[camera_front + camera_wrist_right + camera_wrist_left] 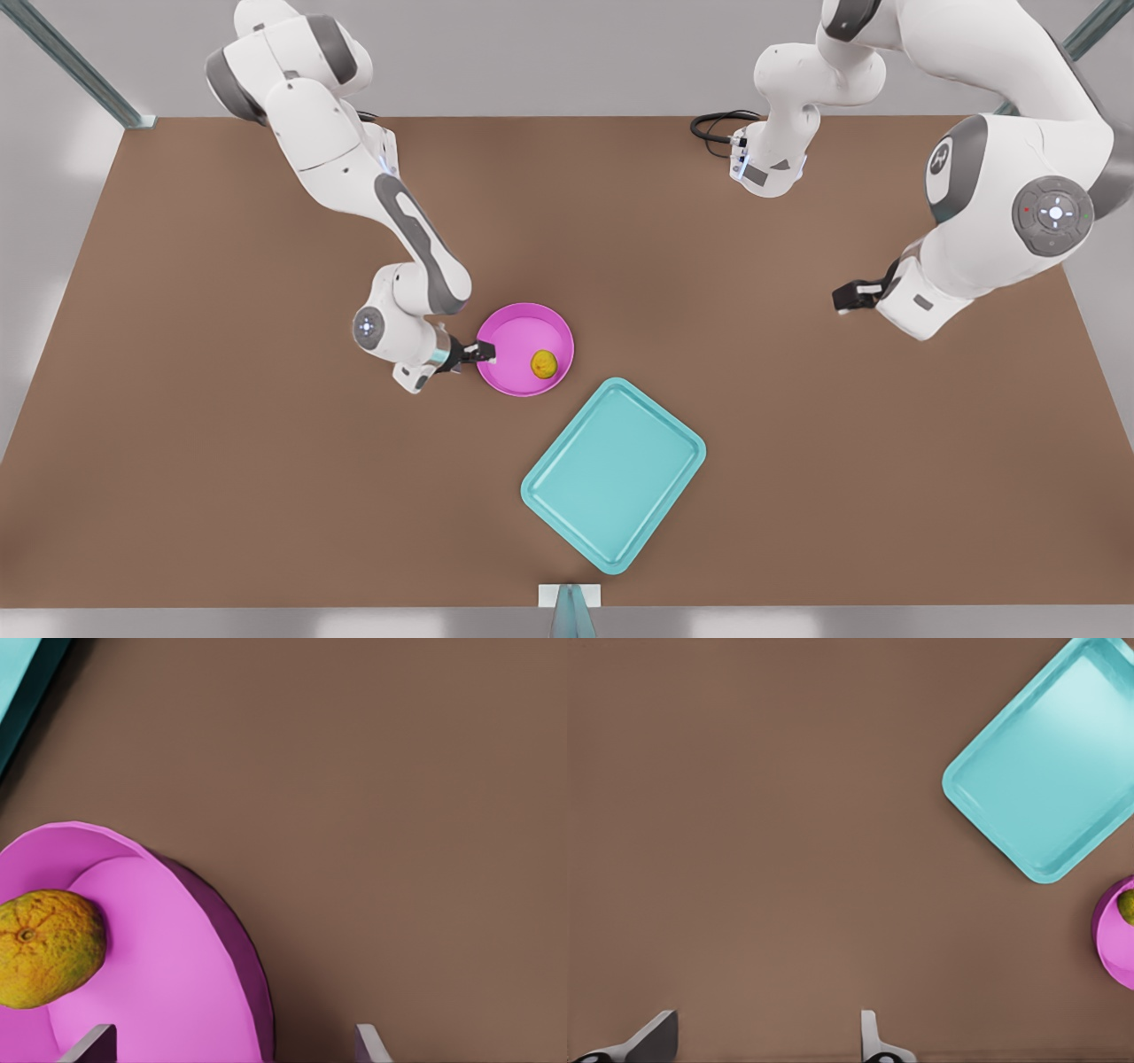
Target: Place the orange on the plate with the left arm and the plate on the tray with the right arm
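Tray [613, 474] first, biggest of the lot: teal, lying flat on the brown desk [221, 443], turned at an angle, near the front view's bottom edge. Bare inside. Also there in the left wrist view [1050, 762], plus a corner of it in the right wrist view [18, 691].

Next down, plate [514, 341]: magenta, round, flat on the desk just beside the tray's upper-left corner in the front view, close but not touching as far as can be told. Not on the tray yet. Seen at the edge of the left wrist view [1116, 943] and up close in the right wrist view [159, 957].

Then right gripper [487, 353], on the arm at the front view's left: low at the plate's rim on the side away from the tray. Released, fingers [93, 1045] spread wide, one over the plate's inside, the other over bare desk, rim between them. Nothing grasped.

Left gripper [842, 297], on the arm at the front view's right: hanging above bare desk, well apart from plate and tray. Released too, fingers [651, 1041] wide apart, nothing between.

Smallest, orange [544, 363]: bumpy, yellow-orange with greenish patches, already sitting in the plate, near the rim on the tray side [44, 948] [1127, 905].
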